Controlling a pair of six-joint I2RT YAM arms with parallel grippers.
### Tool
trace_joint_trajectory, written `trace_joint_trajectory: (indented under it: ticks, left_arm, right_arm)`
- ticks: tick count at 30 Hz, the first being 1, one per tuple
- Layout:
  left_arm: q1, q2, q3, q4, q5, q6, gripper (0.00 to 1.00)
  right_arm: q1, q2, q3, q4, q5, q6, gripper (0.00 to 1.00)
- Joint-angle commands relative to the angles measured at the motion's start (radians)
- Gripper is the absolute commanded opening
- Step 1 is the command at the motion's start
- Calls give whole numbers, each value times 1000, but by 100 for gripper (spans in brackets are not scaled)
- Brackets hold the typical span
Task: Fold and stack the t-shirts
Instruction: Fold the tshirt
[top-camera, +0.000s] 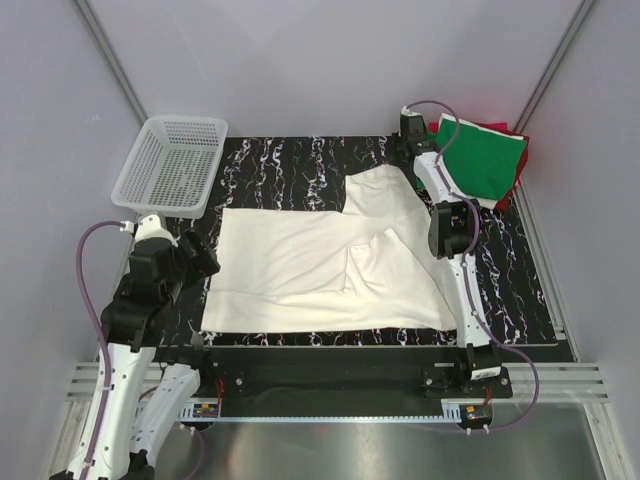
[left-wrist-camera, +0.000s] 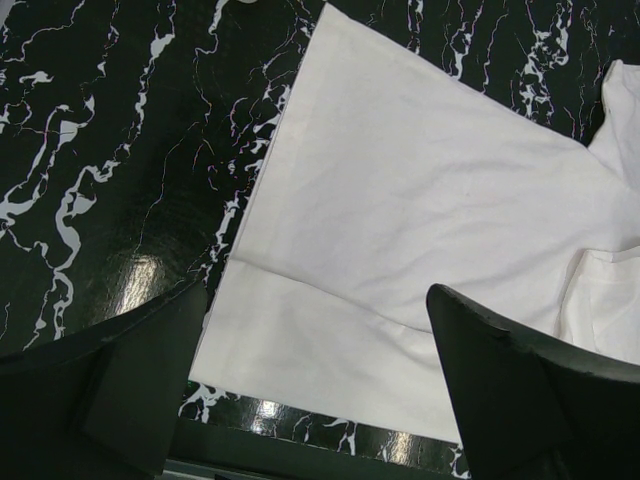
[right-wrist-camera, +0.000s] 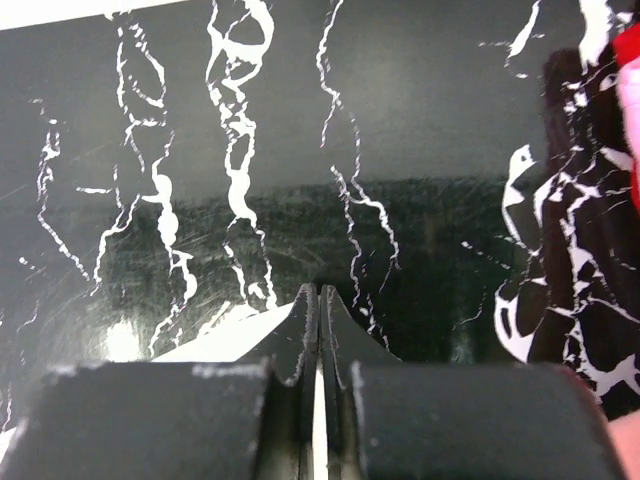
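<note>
Pinching, it seems, the upper-right edge of the cream t-shirt (top-camera: 310, 270) spread mid-frame on the surface (top-camera: 520, 290), the clenched right end effector (right-wrist-camera: 318, 295) should lift slowly, folding evenly, while the left end effector (left-wrist-camera: 318, 295) hovers released.

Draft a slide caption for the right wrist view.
Right gripper, jaws shut on the edge of the cream t-shirt, low over the black marbled table.

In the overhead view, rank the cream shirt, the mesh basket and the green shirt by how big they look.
1. cream shirt, spread flat
2. mesh basket
3. green shirt, folded and partly hidden, so only narrowly third
</note>
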Motion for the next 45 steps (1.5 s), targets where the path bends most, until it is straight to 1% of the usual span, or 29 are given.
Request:
trace_joint_trajectory:
  ticks: [1, 2, 4, 7, 10, 13, 14, 15, 16, 17, 18, 19, 20, 21, 22, 23, 24, 25, 26, 27, 28, 29, 30, 31, 33, 34, 36, 40, 45]
  left_arm:
    - [6, 4, 3, 42, -19, 8, 99]
    - [6, 7, 3, 42, -19, 8, 99]
    - [6, 12, 3, 37, -22, 6, 99]
    - [8, 16, 4, 37, -25, 5, 99]
    - [8, 24, 0, 40, -25, 6, 99]
    - [14, 52, -9, 56, -45, 14, 99]
    - [23, 90, -6, 63, -39, 19, 99]
    - [26, 114, 0, 68, -32, 23, 99]
    - [26, 145, 20, 70, -21, 28, 98]
    - [26, 204, 29, 82, 22, 29, 97]
    - [26, 237, 37, 123, 40, 31, 97]
    - [26, 310, 66, 144, 54, 32, 97]
    - [26, 353, 86, 171, 47, 29, 96]
    - [26, 404, 143, 175, 34, 16, 95]
    - [28, 458, 180, 177, 24, 10, 95]
    - [26, 571, 214, 185, 8, 3, 93]
    - [26, 628, 284, 189, 2, -7, 93]
    - [26, 751, 323, 194, -1, -20, 92]
    - [26, 818, 366, 183, -19, -30, 91]
    - [28, 888, 470, 162, -33, -50, 91]
    - [26, 1023, 527, 142, -42, -58, 89]
    - [26, 1086, 582, 107, -51, -61, 87]
    - [26, 1145, 636, 93, -53, -64, 83]
    - [26, 1244, 731, 77, -55, -73, 82]
    - [23, 1331, 857, 34, -59, -82, 81]
    - [23, 1396, 888, 24, -68, -89, 80]
    - [23, 1450, 961, 2, -79, -102, 80]
    - [19, 1565, 1040, -22, -101, -141, 79]
    - [12, 1659, 1123, -79, -174, -187, 81]
  right_arm:
    - [11, -90, -23, -4, -59, 9, 0]
    - [11, -118, -29, -6, -59, 6, 0]
    - [17, -159, -49, -4, -117, 9, 0]
    - [35, -295, -129, 10, -161, -9, 0]
    - [49, -386, -224, 5, -217, -38, 0]
    - [52, -554, -359, -10, -269, -37, 0]
    - [57, -595, -456, -6, -281, -28, 0]
    - [58, -639, -512, 0, -287, -22, 0]
    - [60, -731, -569, 10, -294, -23, 0]
    - [64, -782, -694, 19, -288, -26, 0]
    - [67, -835, -760, 58, -275, -23, 0]
    - [67, -938, -888, 78, -271, -21, 0]
    - [67, -987, -946, 112, -263, -15, 0]
    - [67, -1032, -1000, 126, -255, -6, 0]
    - [67, -1110, -1046, 137, -260, -3, 0]
    - [69, -1142, -1130, 161, -261, 18, 0]
    - [67, -1170, -1166, 171, -278, 29, 0]
    - [67, -1210, -1221, 181, -289, 34, 0]
    - [67, -1224, -1245, 201, -295, 49, 0]
    - [67, -1238, -1268, 215, -306, 55, 0]
    - [67, -1255, -1314, 229, -318, 63, 0]
    - [67, -1262, -1334, 256, -332, 74, 0]
    - [67, -1270, -1353, 267, -355, 78, 0]
    - [67, -1291, -1393, 275, -358, 77, 0]
    - [67, -1322, -1439, 306, -344, 77, 0]
    - [67, -1356, -1480, 312, -338, 75, 0]
    - [67, -1396, -1522, 323, -312, 66, 0]
    - [67, -1521, -1620, 316, -269, 61, 0]
    - [67, -1661, -1701, 292, -228, 121, 0]
